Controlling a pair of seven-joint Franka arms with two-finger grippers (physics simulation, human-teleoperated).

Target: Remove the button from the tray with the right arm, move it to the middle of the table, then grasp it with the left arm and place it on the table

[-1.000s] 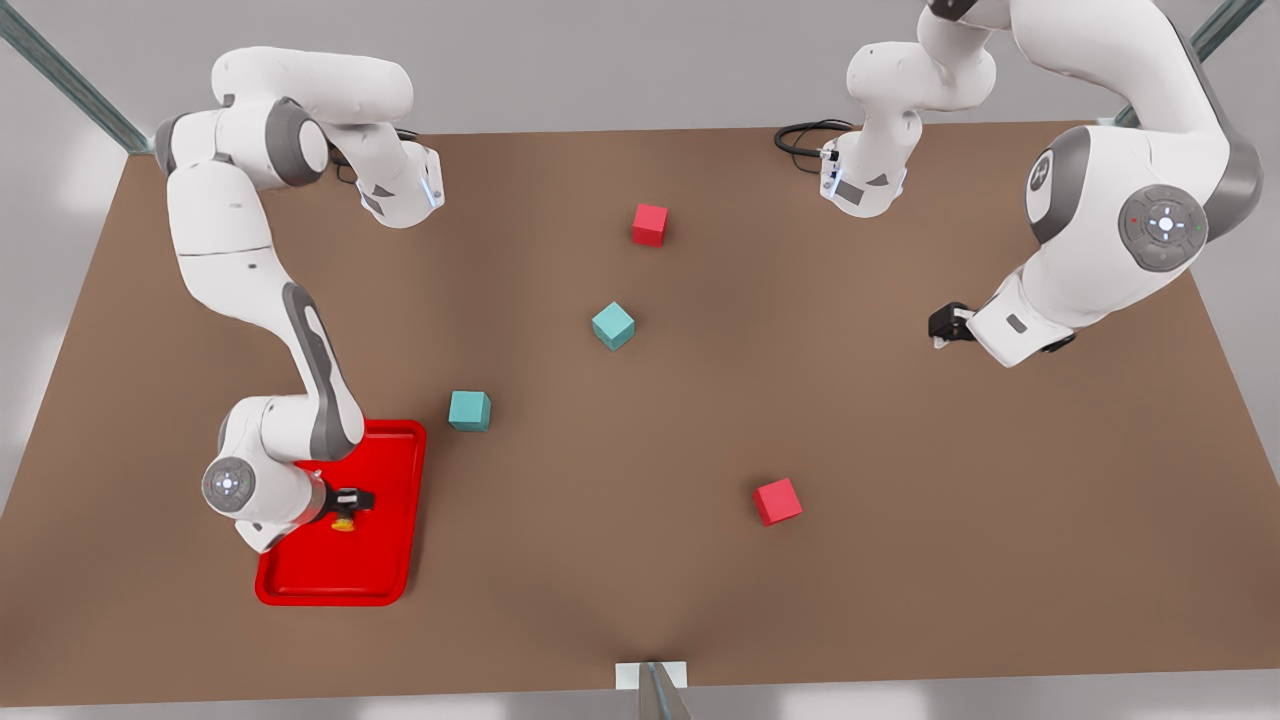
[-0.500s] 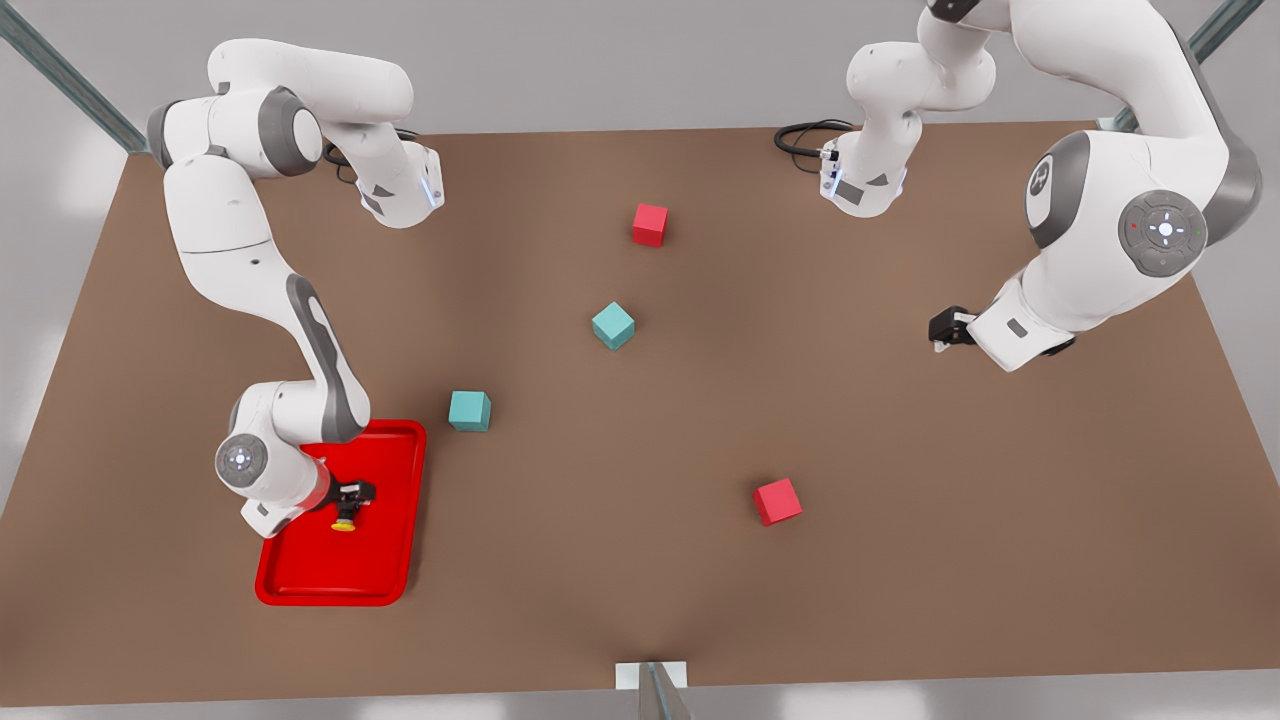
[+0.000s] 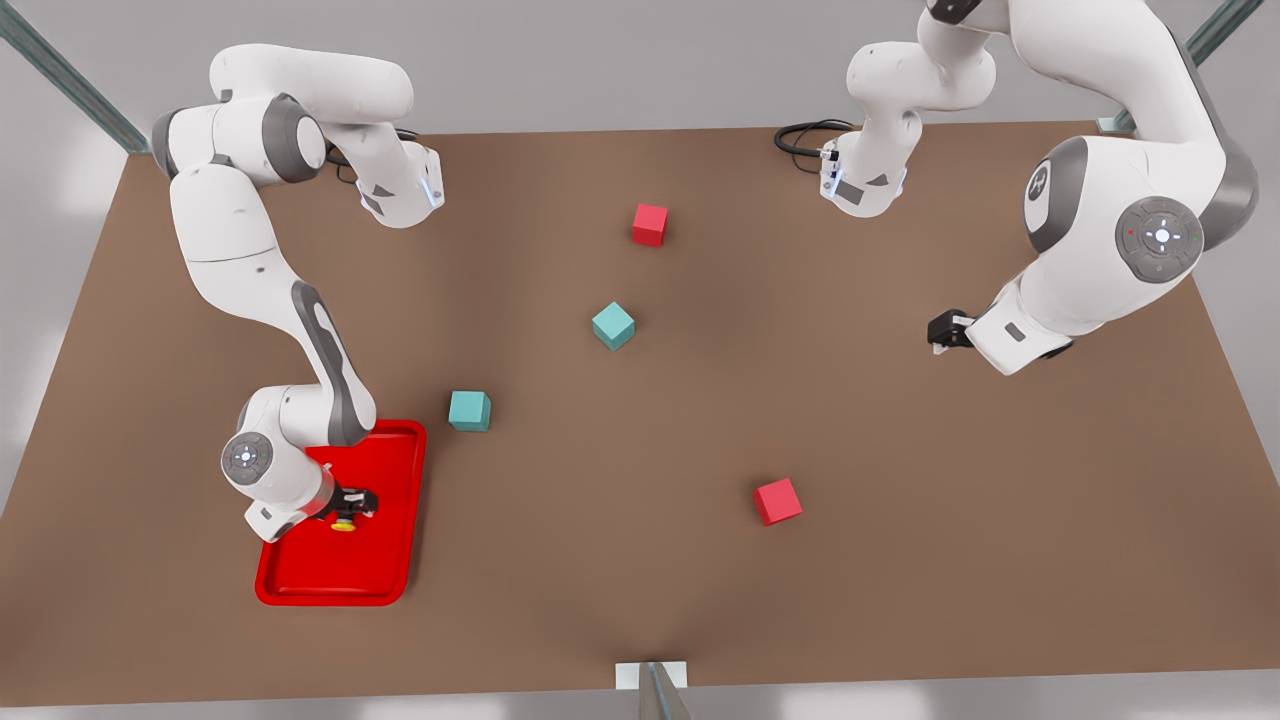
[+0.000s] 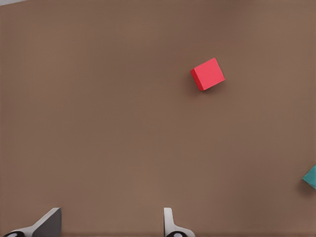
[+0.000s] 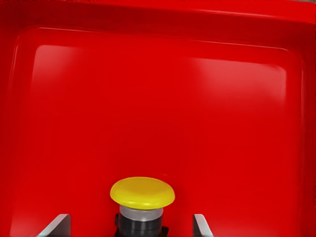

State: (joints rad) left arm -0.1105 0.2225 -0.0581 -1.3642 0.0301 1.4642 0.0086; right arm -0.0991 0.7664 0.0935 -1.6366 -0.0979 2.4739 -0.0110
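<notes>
Since the earlier front views the right arm (image 3: pixel 255 300) is sitting lower over the tray (image 3: pixel 385 570), its wrist drawn slightly toward the front view's right; the cubes are lying unchanged.

At the front view's left, the right gripper (image 3: pixel 350 505) is hanging over the tray's middle, its claw spread, one finger (image 5: pixel 58 224) on each side of the button (image 3: pixel 343 523) and not pressing it. The button (image 5: pixel 142 200) is lying on the tray floor (image 5: pixel 148 108), long axis level, yellow cap toward the front camera, dark body behind. No readable writing is showing on button, tray or cubes.

Count: one button, one tray, two teal cubes, two red cubes. One teal cube (image 3: pixel 469 410) is resting just beside the tray's far corner; the other teal cube (image 3: pixel 613 325) is lying near the middle of the table (image 3: pixel 640 600). One red cube (image 3: pixel 650 224) is sitting toward the far edge; the second red cube (image 3: pixel 777 501) is sitting nearer the camera.

At the front view's right, the left arm (image 3: pixel 1120 230) is waiting, the left gripper (image 3: pixel 938 330) hovering above bare table with its claw released, fingers (image 4: pixel 169 222) apart.
</notes>
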